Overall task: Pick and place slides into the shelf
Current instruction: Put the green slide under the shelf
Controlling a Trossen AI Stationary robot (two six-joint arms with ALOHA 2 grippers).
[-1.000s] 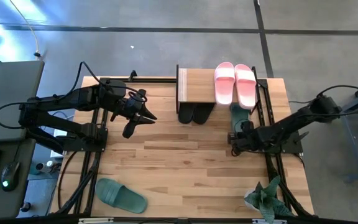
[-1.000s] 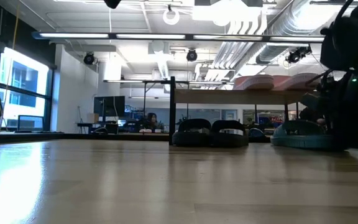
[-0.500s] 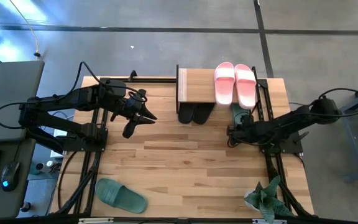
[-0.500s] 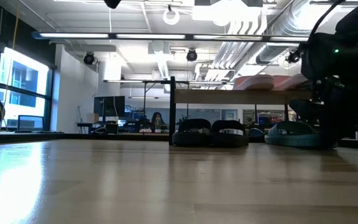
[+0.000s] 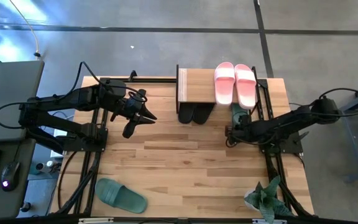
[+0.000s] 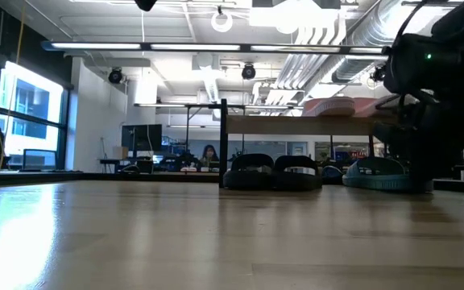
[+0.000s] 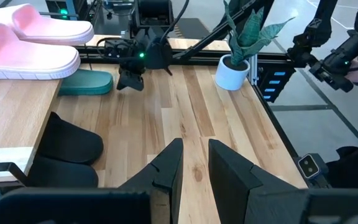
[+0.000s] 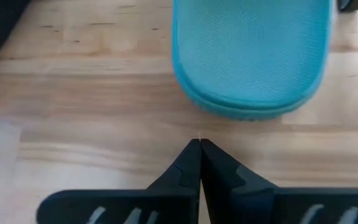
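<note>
The shelf [image 5: 196, 86] stands at the table's far edge. The pink slides [image 5: 235, 84] lie on its plank top and the black slides [image 5: 194, 114] stand under it. One dark green slide [image 5: 240, 113] lies on the table by the shelf's right end, partly under the pink pair. Another dark green slide [image 5: 120, 194] lies at the near left. My right gripper [image 8: 199, 144] is shut, low over the table, just short of the first green slide's rounded end [image 8: 250, 93]. My left gripper [image 7: 195, 158] hangs above the table's left half, narrowly open and holding nothing.
A potted plant [image 5: 263, 199] in a white pot stands at the table's near right corner. Black frame rails run along the left and right sides of the table [image 5: 185, 168]. Bare wood lies between the two arms.
My right gripper has swung toward the table's far edge and a little left, closing in on the green slide by the shelf. It has stayed shut.
</note>
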